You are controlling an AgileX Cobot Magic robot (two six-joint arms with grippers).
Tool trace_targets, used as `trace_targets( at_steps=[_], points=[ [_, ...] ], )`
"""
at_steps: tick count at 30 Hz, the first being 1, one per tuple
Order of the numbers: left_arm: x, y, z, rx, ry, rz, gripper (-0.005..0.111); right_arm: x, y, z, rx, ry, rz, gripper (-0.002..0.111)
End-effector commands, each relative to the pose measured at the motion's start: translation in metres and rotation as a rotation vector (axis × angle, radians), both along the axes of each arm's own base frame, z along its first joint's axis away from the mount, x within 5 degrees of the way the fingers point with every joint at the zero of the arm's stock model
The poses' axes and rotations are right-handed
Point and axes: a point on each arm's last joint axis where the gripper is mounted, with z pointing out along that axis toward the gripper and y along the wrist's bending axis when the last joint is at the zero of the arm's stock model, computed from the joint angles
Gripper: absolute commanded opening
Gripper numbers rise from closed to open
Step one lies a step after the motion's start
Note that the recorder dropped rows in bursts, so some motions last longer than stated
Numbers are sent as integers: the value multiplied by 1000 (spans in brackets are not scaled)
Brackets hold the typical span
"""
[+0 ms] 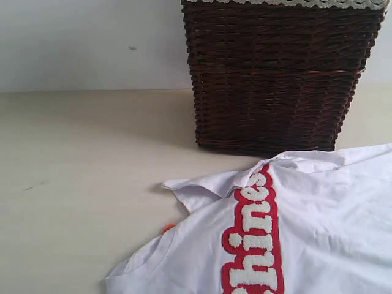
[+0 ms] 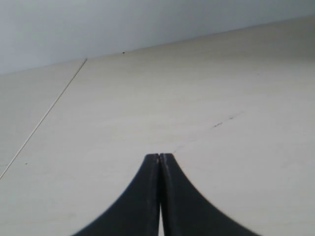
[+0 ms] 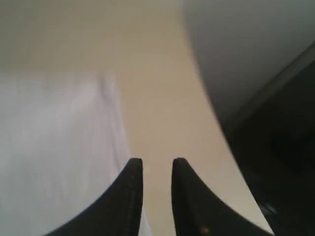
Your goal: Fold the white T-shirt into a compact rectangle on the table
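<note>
Viewed from the exterior camera, one shirt (image 1: pixel 318 226) lies on the table (image 1: pixel 79 184). It covers the lower right of that view and runs out of frame at the right and bottom edges. Front side up. One band of fuzzy white lettering (image 1: pixel 257 239), outlined in red, runs along the chest toward the basket (image 1: pixel 275 79).

One sleeve (image 1: pixel 196 187) in view, crumpled, pointing left, resting on the table. One orange tag (image 1: pixel 167 228) peeks out at the shirt's edge, nearer the camera than that sleeve. Collar (image 1: pixel 141 263) at lower left, partly cropped.

One basket, dark brown wicker, upright at the back of the table. One strip of white lace trim (image 1: pixel 288 3) along its rim. The shirt's far edge lies just in front of the basket's base; touching or not, cannot tell. Pale wall (image 1: pixel 79 37) behind.

Two grippers, one per wrist camera.

Left gripper (image 2: pixel 160 156): both black fingers pressed together tip to tip, gripping nothing, above bare table. One thin seam (image 2: pixel 49 108) crosses the surface there, with a few dark specks.

Right gripper (image 3: pixel 157 162): two fingers parted by a narrow gap, table and a bit of the shirt's edge showing through it. Picture is blurred. Shirt fabric lies just beside one finger; contact cannot be told. Table edge and dark floor (image 3: pixel 280 162) lie on the other side.
</note>
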Motion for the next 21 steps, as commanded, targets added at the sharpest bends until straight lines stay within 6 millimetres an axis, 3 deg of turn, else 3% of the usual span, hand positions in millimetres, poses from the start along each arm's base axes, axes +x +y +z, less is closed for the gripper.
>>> trace_targets(
  at_steps=[1, 3, 5, 7, 10, 12, 21],
  points=[
    [0, 0, 2, -8, -18, -2, 0, -25, 33, 60, 497, -706, -21, 23],
    [0, 0, 2, -8, -18, -2, 0, -35, 48, 63, 487, -657, 57, 23],
    [0, 0, 2, -8, -18, -2, 0, -54, 66, 58, 357, -562, 181, 23],
    [0, 0, 2, -8, -18, -2, 0, -74, 78, 45, 225, -575, 303, 23],
    [0, 0, 2, -8, -18, -2, 0, -98, 85, 1, 158, -603, 369, 23],
    [0, 0, 2, -8, -18, -2, 0, -104, 86, -18, 152, -624, 372, 23],
    [0, 0, 2, -8, -18, -2, 0, -103, 91, -23, 208, -563, 473, 23]
  ],
)
